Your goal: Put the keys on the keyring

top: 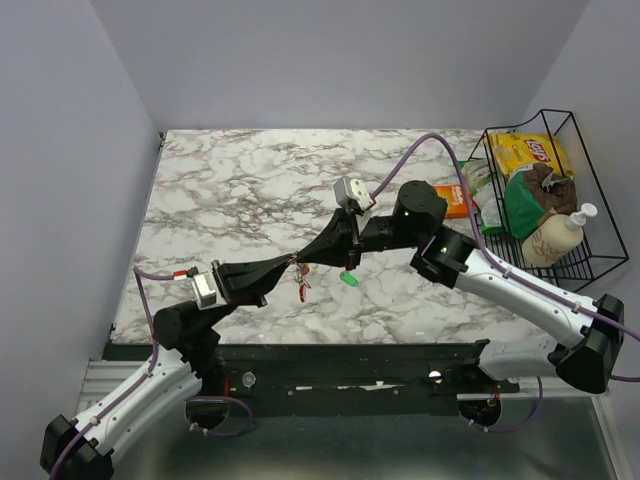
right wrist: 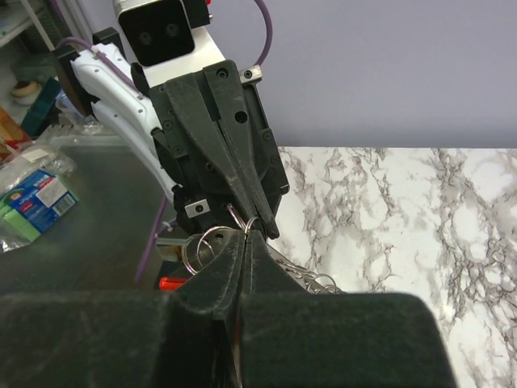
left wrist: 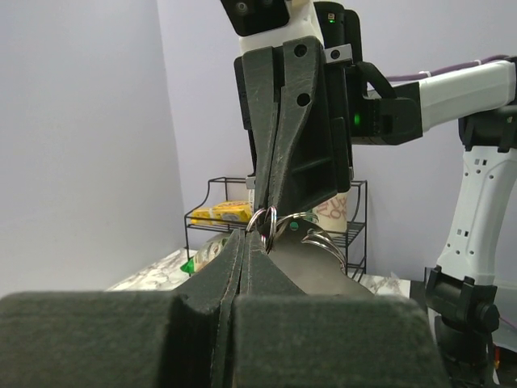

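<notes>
1. Above mid-table, lifted clear of the marble, the keyring (left wrist: 263, 220) sits exactly where the two gripper tips meet nose to nose.
2. Jaws of the left gripper (left wrist: 249, 239) are together, pinching the ring at the very tip.
3. Jaws of the right gripper (right wrist: 245, 236) are together too, meeting the same ring from the opposite side. I read that as a clamp on the ring, but the wire is too thin to see the exact contact.
4. The spare loops (left wrist: 325, 242) hang just beside the pinch. I can't tell which loop belongs to what.
5. The red key (top: 303, 290) dangles straight under the tips, off the table (top: 230, 200). My read: it's already on the ring.
6. The green key (top: 350, 280) lies flat on the marble, near the grippers but apart from the ring. Not threaded.
7. The yellow key I can't pick out in any view, so I can't tell where it is or whether it's on the ring.
8. Progress: red on by my read, green left to do, yellow unknown.
9. My call for the next move: one arm holds the ring and the other frees up to fetch green. Risk: the ring twists or slips out of a single tip pinch.
</notes>
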{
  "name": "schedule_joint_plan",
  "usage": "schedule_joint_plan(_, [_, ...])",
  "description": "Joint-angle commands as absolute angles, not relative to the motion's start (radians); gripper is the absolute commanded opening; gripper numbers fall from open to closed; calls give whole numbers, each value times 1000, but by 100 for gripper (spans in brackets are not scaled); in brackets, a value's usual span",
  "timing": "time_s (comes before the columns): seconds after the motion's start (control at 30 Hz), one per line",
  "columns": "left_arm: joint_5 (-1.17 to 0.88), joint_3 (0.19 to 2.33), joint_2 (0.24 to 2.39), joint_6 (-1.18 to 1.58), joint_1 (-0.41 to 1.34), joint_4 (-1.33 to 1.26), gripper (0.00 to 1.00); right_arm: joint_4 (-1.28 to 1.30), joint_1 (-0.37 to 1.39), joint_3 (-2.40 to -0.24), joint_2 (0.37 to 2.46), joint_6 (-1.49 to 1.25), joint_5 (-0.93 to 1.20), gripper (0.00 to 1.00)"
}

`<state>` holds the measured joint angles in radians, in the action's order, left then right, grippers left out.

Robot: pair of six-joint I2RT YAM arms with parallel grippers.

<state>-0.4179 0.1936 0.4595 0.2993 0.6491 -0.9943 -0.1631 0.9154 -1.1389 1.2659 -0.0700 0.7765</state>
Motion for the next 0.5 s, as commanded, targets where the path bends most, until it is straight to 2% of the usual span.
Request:
schedule_joint_plan(0.0, [-457,193,456,313,653,-1083,0,-152,922,-1167,1282,-54,772,1])
schedule_joint_plan(0.2, [-459,196,428,296,653,-1063,0,-101,920,-1167,1266,-9,741,1])
schedule_joint_plan(0.4, [-489,274,354,166,653,-804,0,-49,922,-1166,1240,34,723,1])
schedule_joint_plan(0.47, [-495,320,324,120,652,-674,24,-34,920,-1166,1230,44,724,1])
